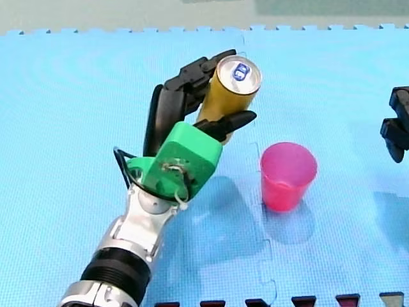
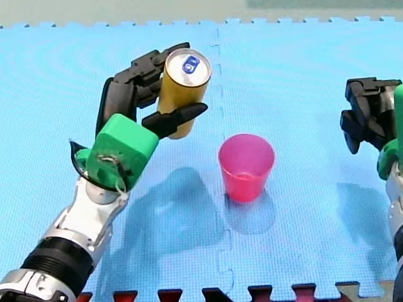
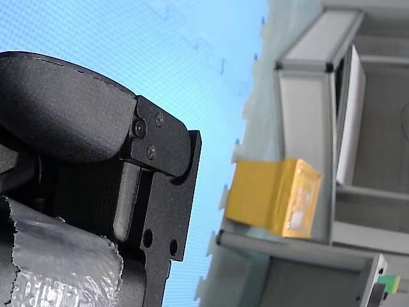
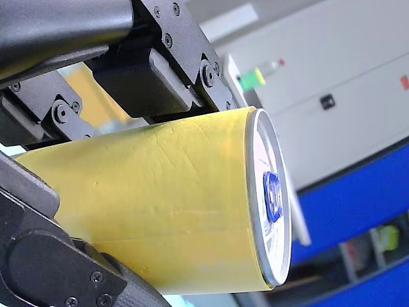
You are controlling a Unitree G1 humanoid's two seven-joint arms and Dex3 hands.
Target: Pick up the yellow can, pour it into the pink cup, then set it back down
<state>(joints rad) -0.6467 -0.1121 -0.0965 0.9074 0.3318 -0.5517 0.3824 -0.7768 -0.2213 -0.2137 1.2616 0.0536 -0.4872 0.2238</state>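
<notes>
My left hand (image 1: 223, 96) is shut on the yellow can (image 2: 182, 85), thumb across its front and fingers behind it. The can is lifted off the blue mat, leaning a little, its silver top (image 1: 239, 72) with a blue tab facing up. In the second wrist view the can (image 4: 160, 211) lies across the black fingers (image 4: 153, 70). The pink cup (image 1: 287, 176) stands upright on the mat, to the right of the can and nearer to me, apart from it. My right hand (image 2: 365, 119) hovers at the far right edge and holds nothing.
The blue foam mat (image 1: 77, 115) covers the whole work surface, with a seam running down beside the cup. Its far edge meets a pale floor. In the first wrist view a yellow box (image 3: 275, 198) sits in a grey metal frame beyond the mat.
</notes>
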